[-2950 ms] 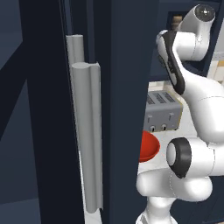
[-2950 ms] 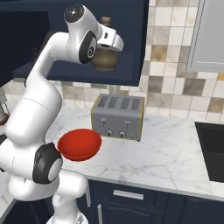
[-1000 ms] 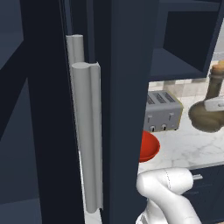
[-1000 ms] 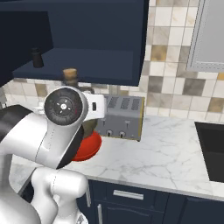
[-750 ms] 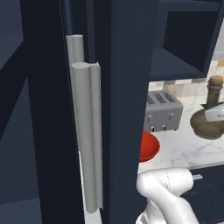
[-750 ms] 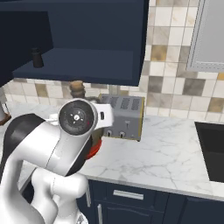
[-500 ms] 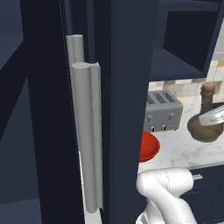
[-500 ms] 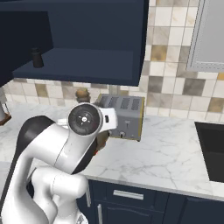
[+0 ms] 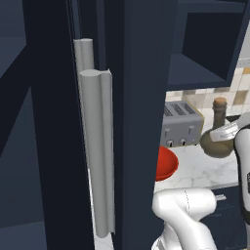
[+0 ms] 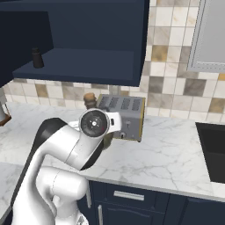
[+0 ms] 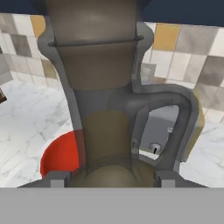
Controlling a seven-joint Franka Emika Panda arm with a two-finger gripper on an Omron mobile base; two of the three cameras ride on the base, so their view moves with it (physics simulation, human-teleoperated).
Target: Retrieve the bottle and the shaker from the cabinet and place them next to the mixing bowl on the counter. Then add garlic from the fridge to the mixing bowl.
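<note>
Now you're on the bottle [image 9: 216, 138] step: hand [image 11: 111, 177] pinching it above the desk [image 10: 162, 149]. Next, set it beside the red bowl [image 9: 163, 162].

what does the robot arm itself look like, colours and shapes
A glossy white arm of rounded, tubular segments with dark grey-black bands at the joints. One joint ends in a round dark cap with a pale ring and small centre mark. The gripper has two small grey, blocky fingers. No cables are visible.
</note>
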